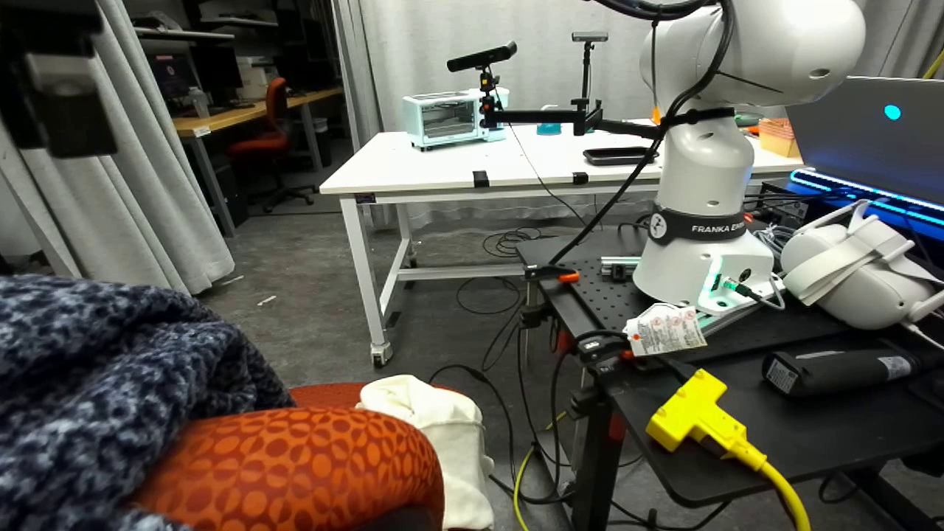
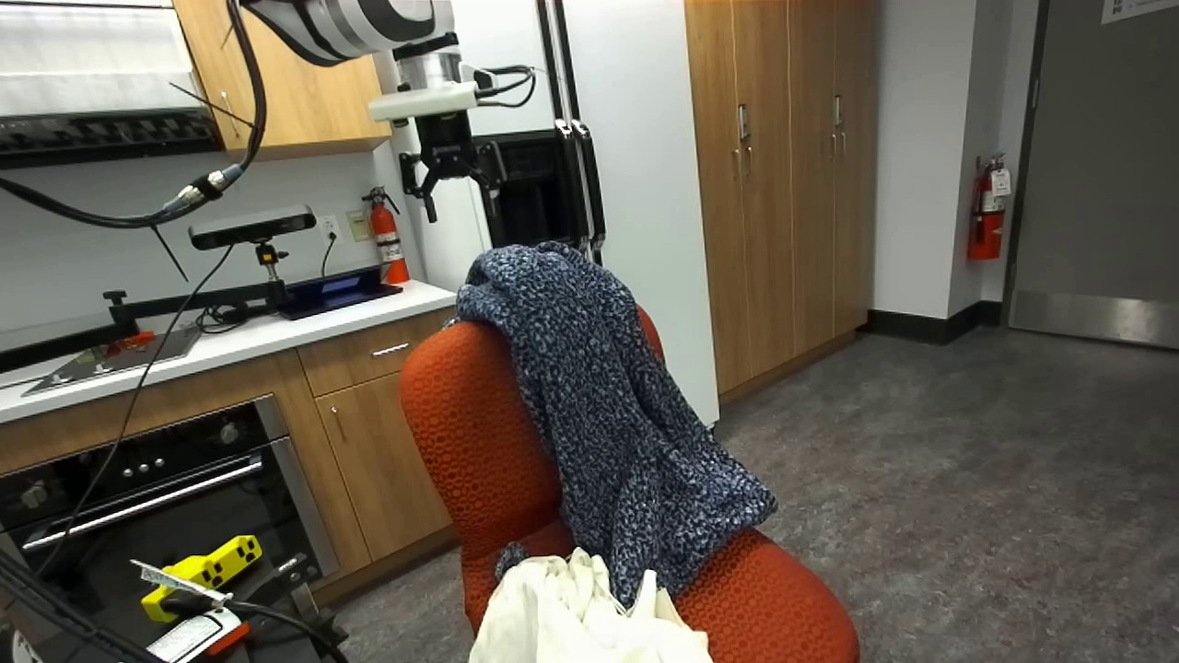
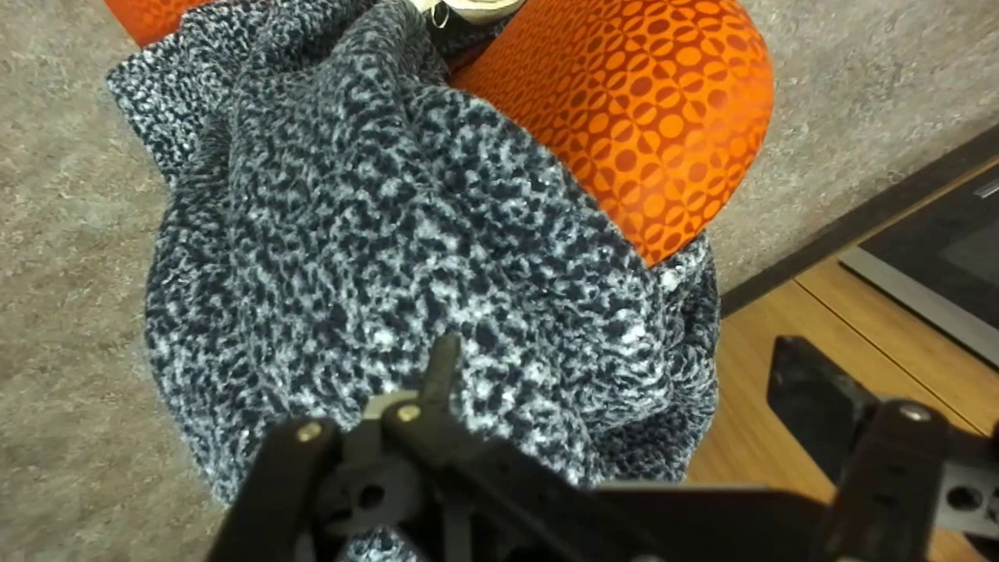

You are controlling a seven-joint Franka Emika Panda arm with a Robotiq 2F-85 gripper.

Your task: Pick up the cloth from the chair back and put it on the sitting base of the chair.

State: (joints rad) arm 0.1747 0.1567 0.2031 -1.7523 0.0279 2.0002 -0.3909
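Gripper (image 3: 619, 363), spread wide, holding nothing. Judge pick not yet done: cloth (image 2: 612, 405) over chair back (image 2: 474, 405). Remaining: grasp, lift, lower onto seat (image 2: 778, 594).

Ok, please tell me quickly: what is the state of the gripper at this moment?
Gripper: open, holding nothing, above the cloth draped over the chair back.

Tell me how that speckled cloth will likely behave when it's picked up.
The cloth will probably hang limp, since it drapes in loose folds over the chair back. Its nubby surface suggests it shouldn't slip easily. Its lower end reaches the seat, so may trail.
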